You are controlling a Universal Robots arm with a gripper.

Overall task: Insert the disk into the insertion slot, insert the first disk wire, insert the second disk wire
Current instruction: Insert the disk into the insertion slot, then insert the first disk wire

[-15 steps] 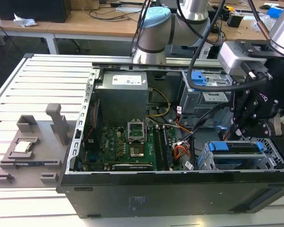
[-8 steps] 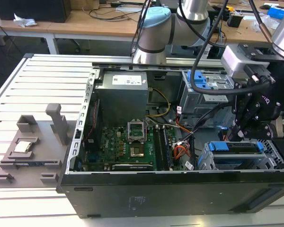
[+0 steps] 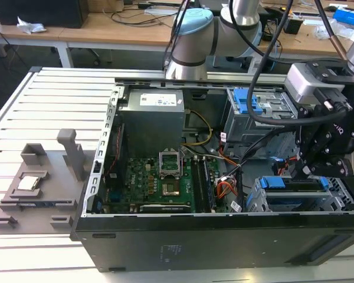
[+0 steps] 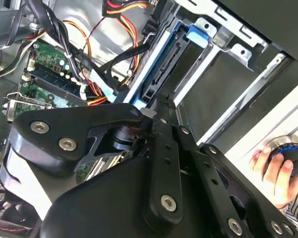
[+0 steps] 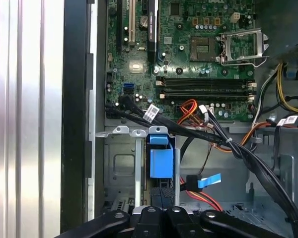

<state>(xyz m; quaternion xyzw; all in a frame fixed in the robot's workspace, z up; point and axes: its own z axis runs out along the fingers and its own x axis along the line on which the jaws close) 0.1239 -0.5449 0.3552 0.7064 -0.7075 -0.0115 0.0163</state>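
The disk (image 3: 274, 183), in its bright blue carrier, sits in the insertion slot (image 3: 256, 204), the low grey drive cage at the case's near corner on the exterior view's right. My gripper (image 3: 304, 171) hangs directly over it, shut. In the first wrist view the gripper (image 5: 162, 198) points at the disk's blue carrier end (image 5: 161, 161) inside the cage (image 5: 120, 163). In the second wrist view its tip (image 4: 161, 101) meets the disk's connector edge (image 4: 154, 87). A disk wire with a light blue tab (image 5: 208, 181) lies loose beside the cage, not in my fingers.
A taller grey box with a blue ribbed latch (image 3: 248, 105) stands behind the cage. Black and orange cable bundles (image 5: 188, 131) cross between motherboard (image 3: 159, 183) and cage. A person's hand (image 4: 275, 171) holds a knob outside the case. A grey fixture (image 3: 35, 188) lies on the table.
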